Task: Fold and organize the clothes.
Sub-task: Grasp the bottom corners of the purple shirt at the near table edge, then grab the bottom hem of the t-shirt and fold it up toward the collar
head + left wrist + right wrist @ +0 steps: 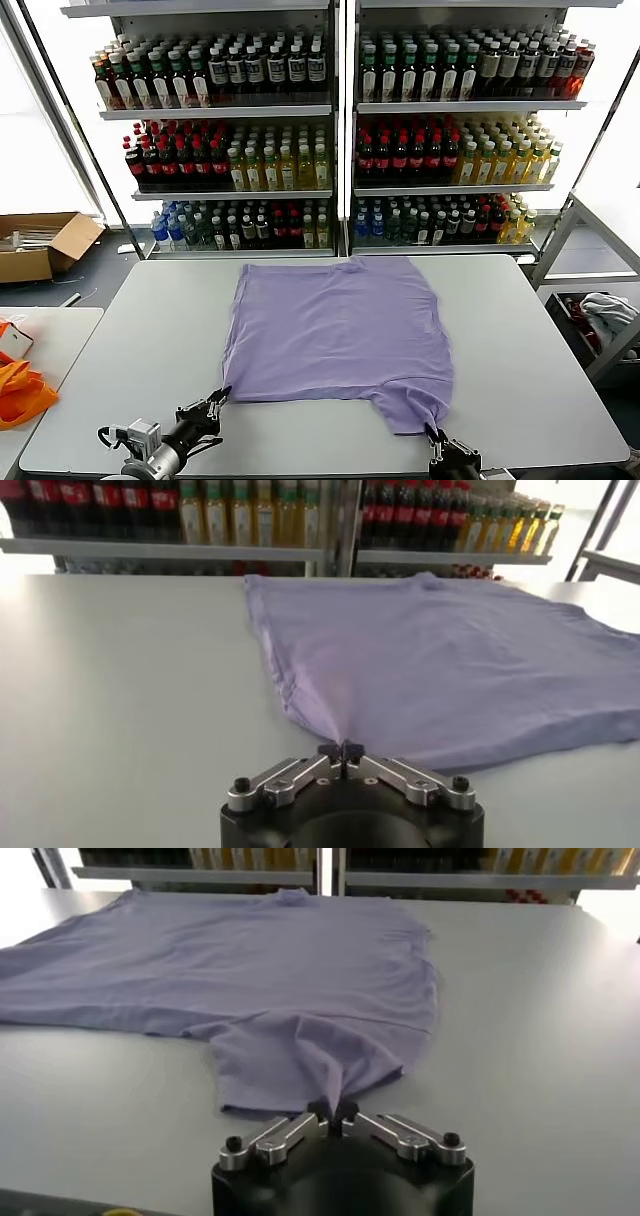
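Both tools, left [217,399] and right [437,436], at the bottom of the frame, pinch the shirt [340,325] flat on the surface [520,350]. Lift both corners evenly.

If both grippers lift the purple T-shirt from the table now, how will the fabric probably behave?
The T-shirt will likely sag between the left gripper and right gripper, since it puckers where each pinches it. It seems light: thin fabric lying flat on the table. The sleeve already bunches, so it may fold over unevenly.
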